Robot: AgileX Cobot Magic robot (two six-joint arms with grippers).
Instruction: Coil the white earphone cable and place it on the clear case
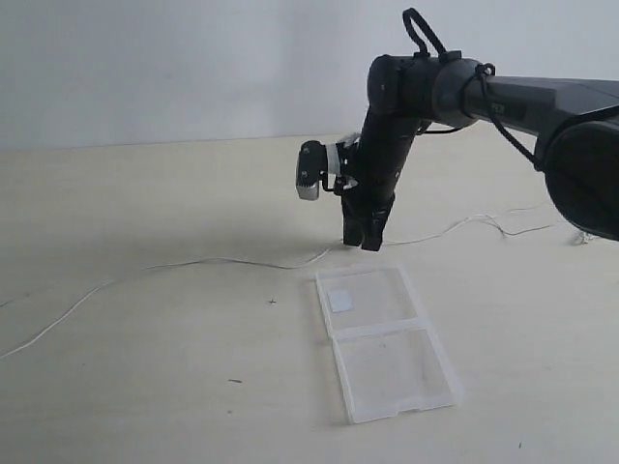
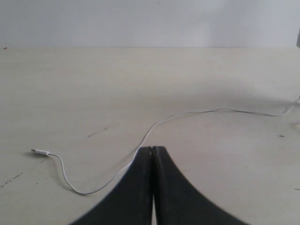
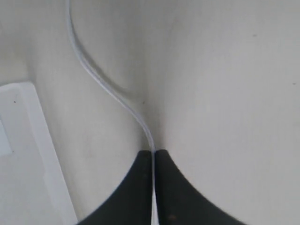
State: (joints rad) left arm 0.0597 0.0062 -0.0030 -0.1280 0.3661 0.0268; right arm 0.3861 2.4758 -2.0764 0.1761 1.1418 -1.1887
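The white earphone cable point(image 1: 222, 260) lies stretched across the table from the left edge to the far right, where it splits into two strands point(image 1: 503, 227). My right gripper point(image 1: 366, 242) points down at the table just behind the clear case point(image 1: 387, 338) and is shut on the cable point(image 3: 93, 77), which runs straight in between its fingertips point(image 3: 153, 152). The case lies open and flat, and its far half carries a white sticker point(image 1: 339, 300). My left gripper point(image 2: 153, 148) is shut and empty. The cable point(image 2: 211, 110) passes beside its tip, and the plug point(image 2: 41, 152) lies on the table beyond.
The case's edge point(image 3: 23, 154) lies close beside the right fingers. The pale tabletop point(image 1: 145, 387) runs back to a white wall point(image 1: 193, 58). The left arm is out of the exterior view.
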